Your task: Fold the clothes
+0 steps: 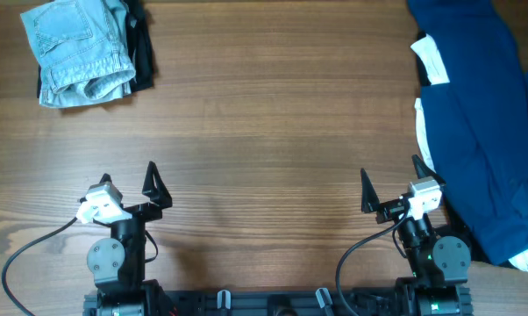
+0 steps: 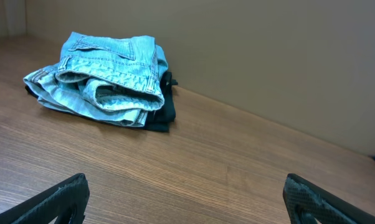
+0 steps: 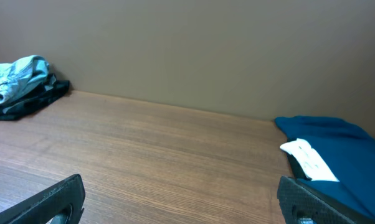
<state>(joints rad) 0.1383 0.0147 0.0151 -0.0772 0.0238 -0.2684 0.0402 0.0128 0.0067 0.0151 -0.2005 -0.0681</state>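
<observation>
A large dark blue garment (image 1: 483, 114) lies crumpled along the right edge of the table, with white cloth (image 1: 431, 60) showing under its left side. It also shows at the right of the right wrist view (image 3: 337, 140). My left gripper (image 1: 128, 183) is open and empty near the front left. In its own view the left gripper (image 2: 186, 199) has bare wood between its fingers. My right gripper (image 1: 391, 186) is open and empty near the front right, its right finger just beside the blue garment's edge. In its own view the right gripper (image 3: 181, 199) is over bare wood.
A folded light denim piece (image 1: 75, 48) lies on dark cloth (image 1: 141, 48) at the back left corner; it also shows in the left wrist view (image 2: 106, 78). The wooden table (image 1: 264, 132) spans the view. A wall runs behind the table's far edge (image 3: 175, 50).
</observation>
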